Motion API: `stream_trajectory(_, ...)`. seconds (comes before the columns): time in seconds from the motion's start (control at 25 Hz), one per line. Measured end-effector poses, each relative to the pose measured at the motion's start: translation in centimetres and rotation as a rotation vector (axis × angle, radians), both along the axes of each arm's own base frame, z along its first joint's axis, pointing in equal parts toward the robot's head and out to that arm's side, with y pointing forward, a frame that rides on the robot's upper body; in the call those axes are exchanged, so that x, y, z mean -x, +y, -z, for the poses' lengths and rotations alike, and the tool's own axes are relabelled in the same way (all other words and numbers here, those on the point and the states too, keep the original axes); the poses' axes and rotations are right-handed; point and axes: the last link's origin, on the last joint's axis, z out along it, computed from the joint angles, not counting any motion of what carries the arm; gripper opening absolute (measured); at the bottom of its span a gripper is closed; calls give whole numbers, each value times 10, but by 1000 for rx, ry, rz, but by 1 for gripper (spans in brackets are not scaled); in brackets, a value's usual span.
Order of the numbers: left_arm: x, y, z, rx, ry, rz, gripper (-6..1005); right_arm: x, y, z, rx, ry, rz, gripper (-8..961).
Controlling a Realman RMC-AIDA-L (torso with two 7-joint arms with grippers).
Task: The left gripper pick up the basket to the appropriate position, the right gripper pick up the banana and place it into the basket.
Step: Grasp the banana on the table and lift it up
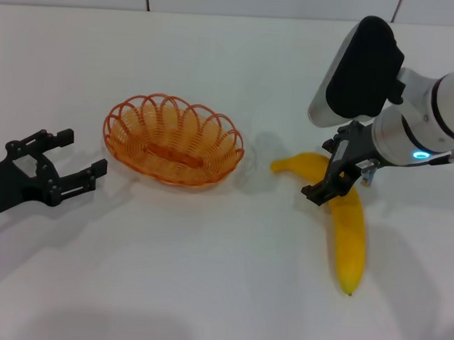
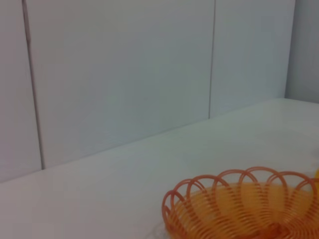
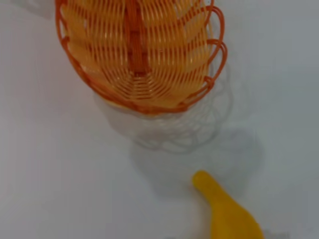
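The orange wire basket sits empty on the white table, left of centre. It also shows in the left wrist view and the right wrist view. My left gripper is open and empty, just left of the basket and apart from its rim. The yellow banana lies flat on the table to the right of the basket. Its left end shows in the right wrist view. My right gripper is open, low over the banana's upper half, with one finger on each side of it.
The white table spreads around both objects. A pale panelled wall stands behind the table's far edge. The bulky white sleeve of the right arm hangs over the table's right side.
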Motion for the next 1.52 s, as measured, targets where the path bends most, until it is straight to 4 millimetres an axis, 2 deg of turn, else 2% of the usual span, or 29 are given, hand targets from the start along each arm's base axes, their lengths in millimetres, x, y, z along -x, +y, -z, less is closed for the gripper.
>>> stream_trajectory(1.4,-3,2,3,5,-4,8,819,3,3,1,20,-22,41,759)
stream_trajectory(1.52,-3,2,3,5,-4,8,818,3,4,1,24,-28,52,678)
